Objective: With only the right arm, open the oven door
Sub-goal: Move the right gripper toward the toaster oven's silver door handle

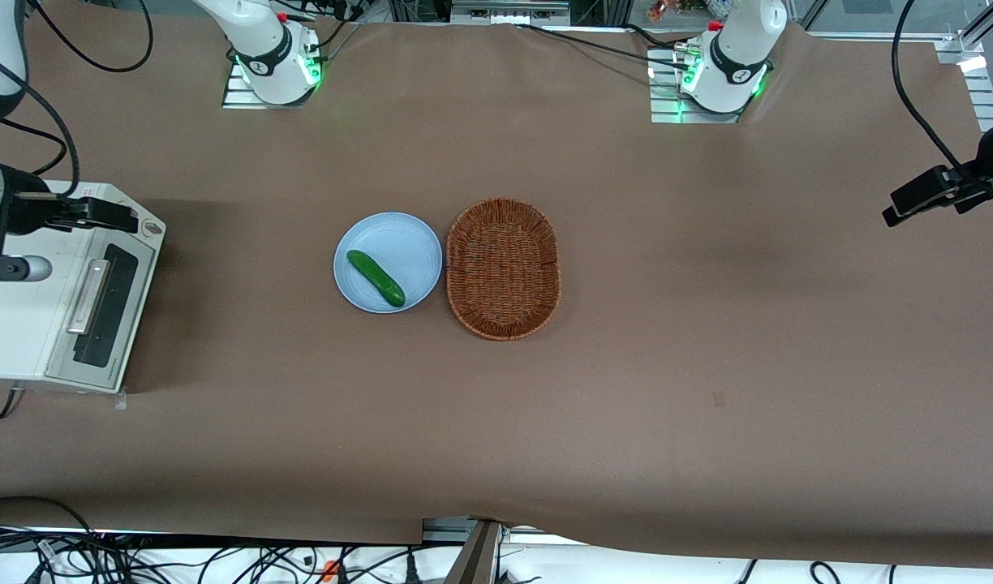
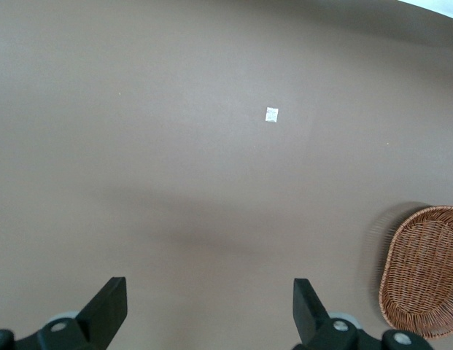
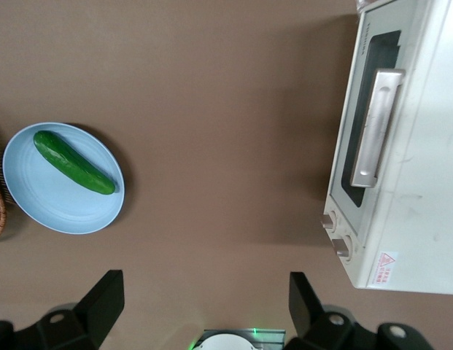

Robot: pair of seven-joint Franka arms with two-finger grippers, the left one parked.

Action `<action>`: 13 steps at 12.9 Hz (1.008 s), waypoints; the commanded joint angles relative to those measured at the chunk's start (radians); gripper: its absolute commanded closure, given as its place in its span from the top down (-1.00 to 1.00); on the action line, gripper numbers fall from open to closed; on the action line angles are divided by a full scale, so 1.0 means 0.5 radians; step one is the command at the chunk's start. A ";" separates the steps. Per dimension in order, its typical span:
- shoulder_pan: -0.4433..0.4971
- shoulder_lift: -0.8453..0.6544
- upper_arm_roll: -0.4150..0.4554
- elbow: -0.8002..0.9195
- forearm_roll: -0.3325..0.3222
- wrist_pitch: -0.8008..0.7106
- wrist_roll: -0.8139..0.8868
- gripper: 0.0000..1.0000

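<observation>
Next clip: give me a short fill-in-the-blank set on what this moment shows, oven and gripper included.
1. The oven door is ____.
2. The cucumber lies on the ____ plate.
3. Beside the plate sits an empty wicker ____.
4. The gripper, hovering above the table near the oven, has its jaws ____.

Missing words: closed; blue; basket; open

Bright, even overhead light; soft shadows beside the oven (image 1: 58, 296); focus sharp.
</observation>
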 commanded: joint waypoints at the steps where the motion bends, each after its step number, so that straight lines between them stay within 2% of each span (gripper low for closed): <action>1: 0.011 0.044 0.012 -0.042 -0.084 -0.003 -0.026 1.00; 5: 0.063 0.188 0.012 -0.098 -0.275 0.067 -0.029 1.00; 7: 0.063 0.222 0.012 -0.204 -0.330 0.211 -0.032 1.00; 9: 0.057 0.229 0.012 -0.349 -0.483 0.425 -0.139 1.00; 11: 0.048 0.296 0.000 -0.383 -0.566 0.564 -0.289 1.00; 12: 0.039 0.332 -0.003 -0.383 -0.627 0.613 -0.308 0.98; 13: 0.036 0.354 -0.003 -0.383 -0.676 0.650 -0.326 0.84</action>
